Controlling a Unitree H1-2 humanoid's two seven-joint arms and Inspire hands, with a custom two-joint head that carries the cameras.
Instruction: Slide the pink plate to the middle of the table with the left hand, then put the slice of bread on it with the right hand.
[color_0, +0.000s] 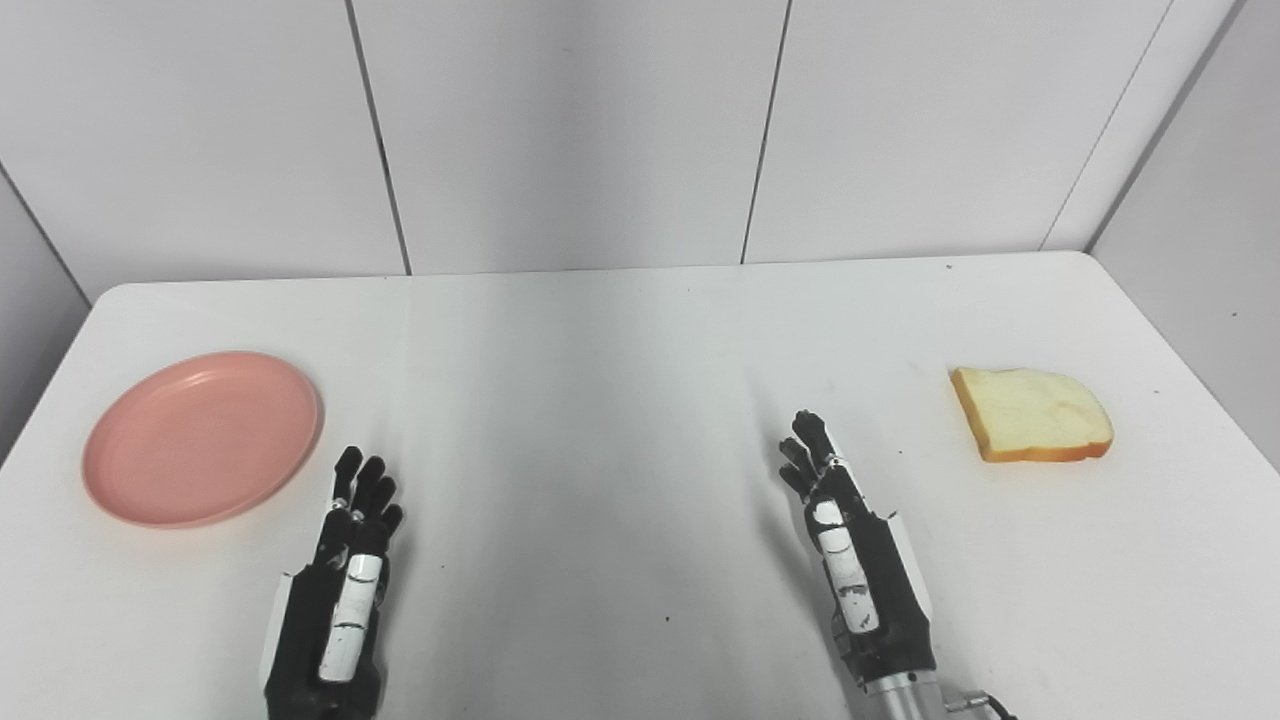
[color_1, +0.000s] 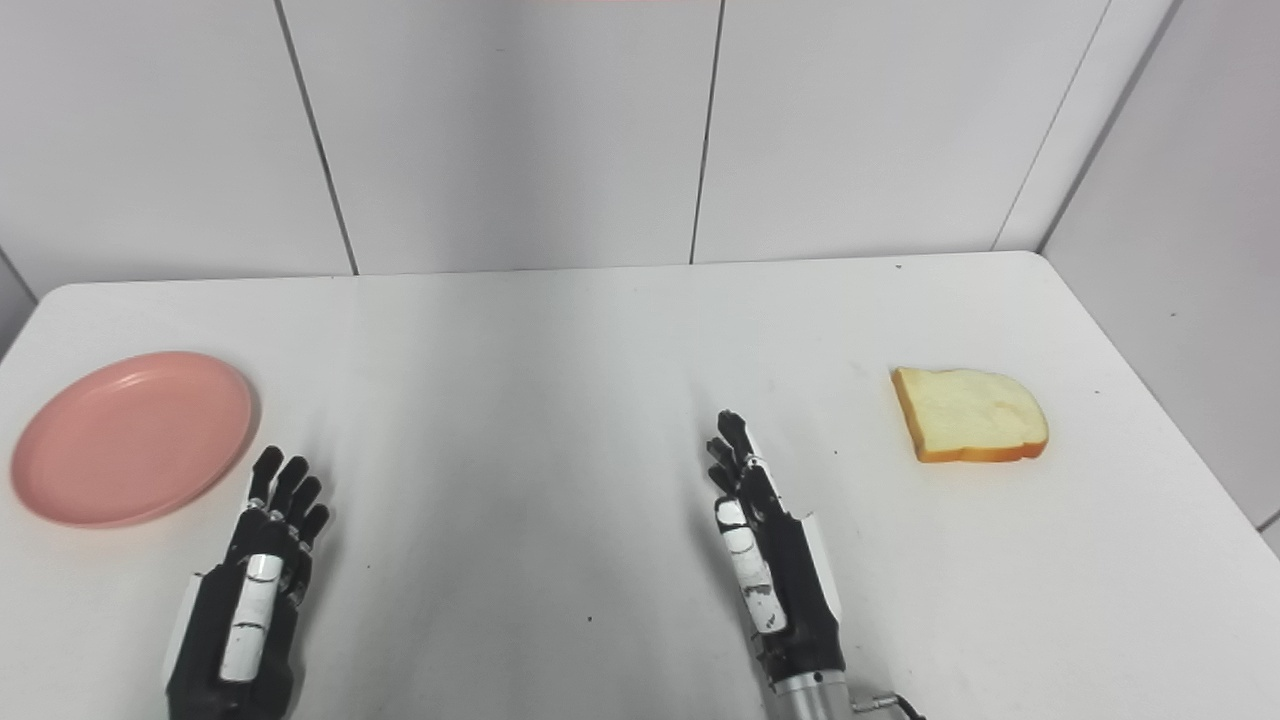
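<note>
the pink plate (color_0: 203, 437) lies flat and right side up on the left part of the white table (color_0: 620, 400), near the table's left edge and well away from its middle, with nothing on it. the slice of bread (color_0: 1032, 414) lies flat on the far right part of the table, its pale face up and its brown crust showing along the near and left edges; it is well apart from the plate, with the bare middle of the table between them. the left robot hand (color_0: 345, 570) comes in from the bottom edge on the left and hangs just beside the plate's near right rim without touching it; its black fingers (color_0: 365, 490) are stretched forward and a little spread, and it holds nothing. the right robot hand (color_0: 850, 550) comes in from the bottom edge right of centre, turned more on its edge, with its fingers extended toward the far side of the table and nothing in them; it is near the bread's left side but clear of it. behind the table stands a plain wall of white panels (color_0: 570, 130) with dark seams.
</note>
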